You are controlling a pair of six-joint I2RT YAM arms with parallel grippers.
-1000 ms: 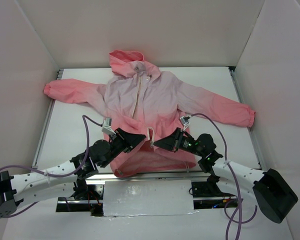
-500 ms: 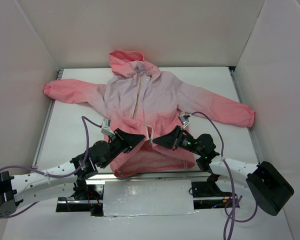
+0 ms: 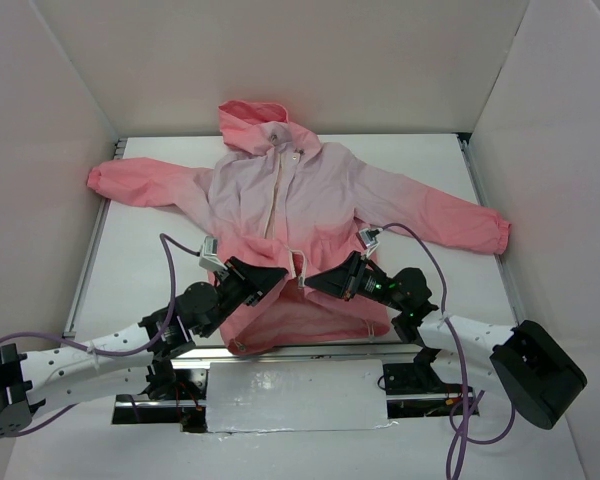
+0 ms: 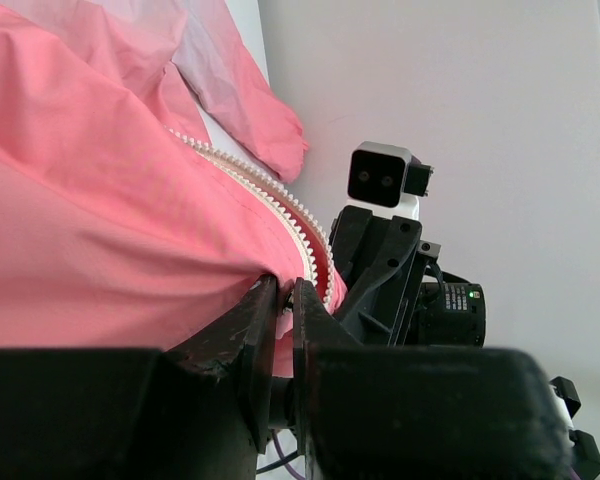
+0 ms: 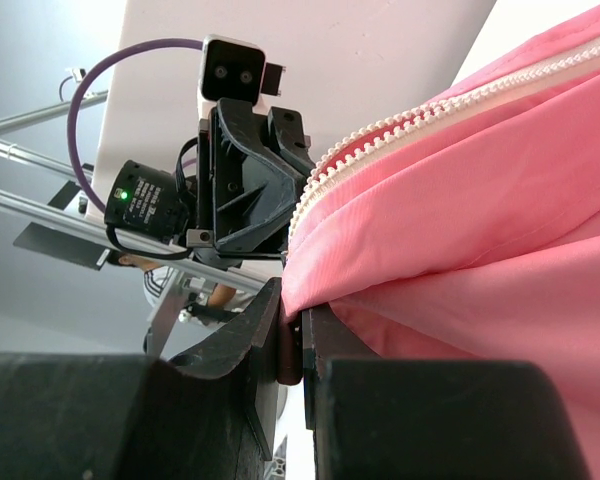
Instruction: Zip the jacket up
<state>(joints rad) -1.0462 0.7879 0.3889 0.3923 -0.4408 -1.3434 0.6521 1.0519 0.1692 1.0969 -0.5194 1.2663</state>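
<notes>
Pinched tight between the left gripper point(image 4: 285, 290) fingers: a pink fold of the jacket point(image 3: 310, 195), right beside the zipper point(image 4: 265, 185) teeth running up and away from the tips. Facing those tips closely, the right gripper point(image 5: 292, 310), likewise clamped on pink fabric just under its own tooth row. Beyond both finger pairs, jacket spread flat, hood point(image 3: 252, 118) farthest off.

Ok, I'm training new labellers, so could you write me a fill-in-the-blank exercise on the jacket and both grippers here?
1. The jacket's hood points ____ from the arm bases.
2. The left gripper is ____ on the jacket's front edge.
3. The zipper teeth beside the right gripper are ____ against pink fabric.
Missing words: away; shut; white.
</notes>
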